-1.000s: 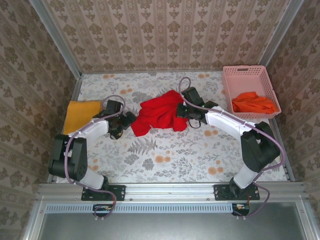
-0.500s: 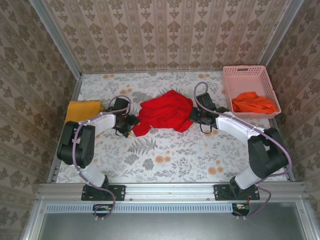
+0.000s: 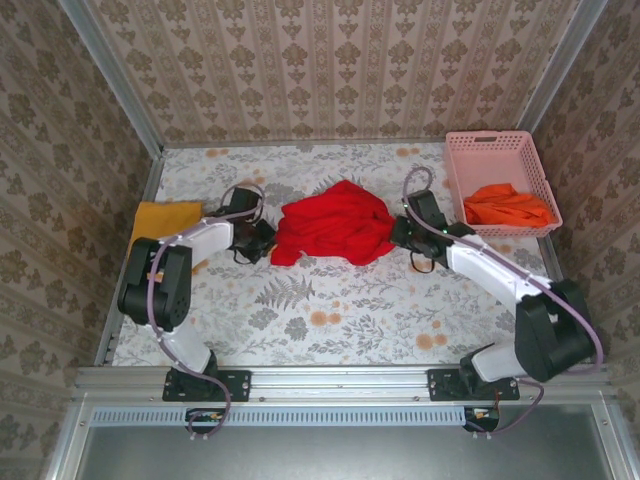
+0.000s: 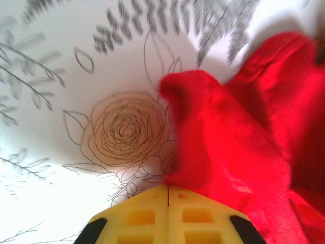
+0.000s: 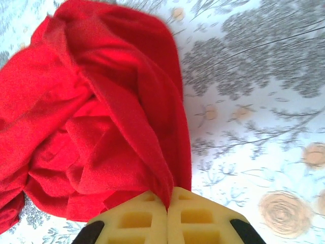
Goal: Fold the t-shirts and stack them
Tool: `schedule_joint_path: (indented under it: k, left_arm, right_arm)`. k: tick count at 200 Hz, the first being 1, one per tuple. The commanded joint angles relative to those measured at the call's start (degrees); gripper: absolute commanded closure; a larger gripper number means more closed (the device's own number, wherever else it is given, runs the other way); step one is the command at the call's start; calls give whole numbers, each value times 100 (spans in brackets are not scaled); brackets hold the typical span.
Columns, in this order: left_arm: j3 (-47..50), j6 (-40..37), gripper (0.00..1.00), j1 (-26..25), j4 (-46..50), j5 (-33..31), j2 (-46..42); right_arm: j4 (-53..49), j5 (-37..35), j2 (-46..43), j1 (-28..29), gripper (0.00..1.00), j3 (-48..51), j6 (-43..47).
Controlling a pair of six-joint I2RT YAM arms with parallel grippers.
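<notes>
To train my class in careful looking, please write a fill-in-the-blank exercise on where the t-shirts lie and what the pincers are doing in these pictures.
The left pincer and the right pincer are both ___ on the red t-shirt.
The orange t-shirt lies in the ___ basket.
The mustard-yellow t-shirt lies at the ___ edge of the table.
Missing words: shut; pink; left.

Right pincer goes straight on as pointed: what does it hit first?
The red t-shirt: the right pincer is shut on its edge, and the bunched cloth lies directly ahead.
</notes>
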State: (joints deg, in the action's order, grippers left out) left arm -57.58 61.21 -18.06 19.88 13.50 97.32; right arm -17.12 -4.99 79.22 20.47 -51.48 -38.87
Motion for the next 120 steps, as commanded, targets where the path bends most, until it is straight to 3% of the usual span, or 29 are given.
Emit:
schedule_joint_path:
  k: [1,43,65,74,98,120]
  left_arm:
    - [-153,-317,100,181,-15,-385,-584]
    - [-371,-604,100,447,295,-525,-1094]
    - [-386,-699,100,514,284,-481,-1165]
    - [-402,-729,100,530,317,-433,-1147]
    - [-405,-786,100,532,360,-438,-1149]
    - [-384,-769,100,575,397,-456,-1182]
  right_arm:
    - [-349,-268,-540,-281,87,347,76]
    - [-522,-362,-1198,-627,81,670,250]
    - [-519,-253,-1227,-672,54,623,552]
    - [-447,-112,-1173,-674,49,601,624]
    - [-128,417,-781,-574,47,419,834]
    - [-329,432,-22,-167,48,-209,1241]
